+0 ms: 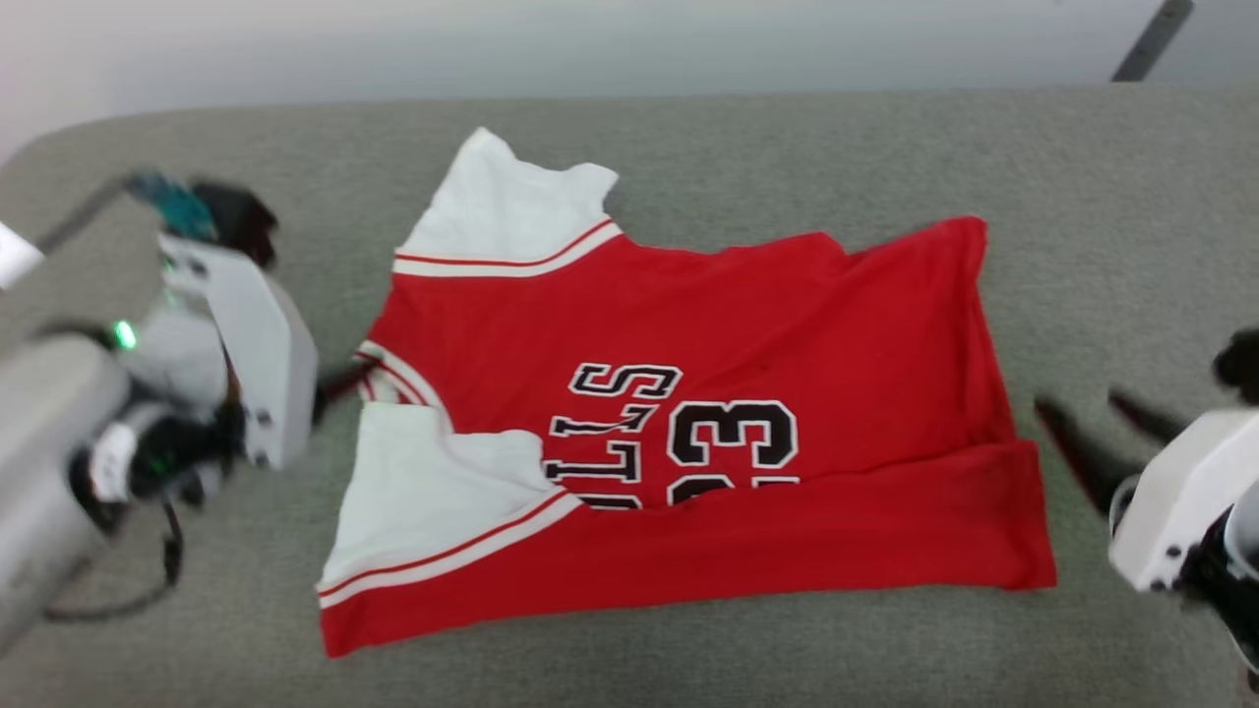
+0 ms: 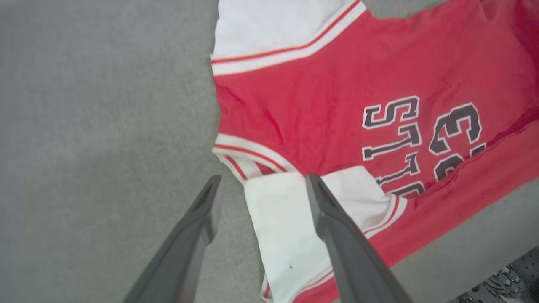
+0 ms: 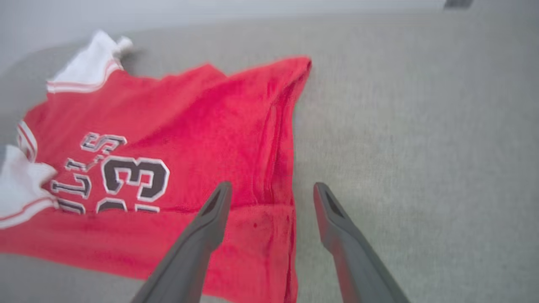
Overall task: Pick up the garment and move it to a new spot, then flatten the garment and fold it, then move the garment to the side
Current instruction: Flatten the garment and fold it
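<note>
On my far left, the left hand [image 1: 344, 379] hovers just beside the collar end of the garment [image 1: 689, 393], its dark fingers [image 1: 334, 383] pointing in toward the cloth. In the left wrist view that hand [image 2: 263, 181] is spread wide with nothing pinched. One finger [image 2: 198, 227] is over bare gray desk [image 2: 105, 126], the other [image 2: 337, 227] over the near white sleeve [image 2: 286, 227]. I can't tell whether either tip touches the fabric.

The garment [image 2: 316, 105] lies on the desk [image 1: 689, 147], roughly at the middle of my head view, collar to the left and hem to the right. The far white sleeve [image 1: 502, 211] sticks up at the upper left, and the near white sleeve [image 1: 433, 501] lies at the lower left, both edged with thin red stripes. Black lettering and a number [image 1: 733, 433] outlined in white sit mid-cloth. The garment's near long edge is folded up over itself as a red band [image 1: 787, 541] that covers the lower part of the print.

At the right, the right hand [image 1: 1079, 401] hangs just off the hem, clear of the cloth in the head view. From its wrist, this hand [image 3: 273, 185] is also spread and empty, with one finger [image 3: 202, 235] above the red garment [image 3: 189, 126] and the other [image 3: 345, 235] above gray desk [image 3: 421, 147].
</note>
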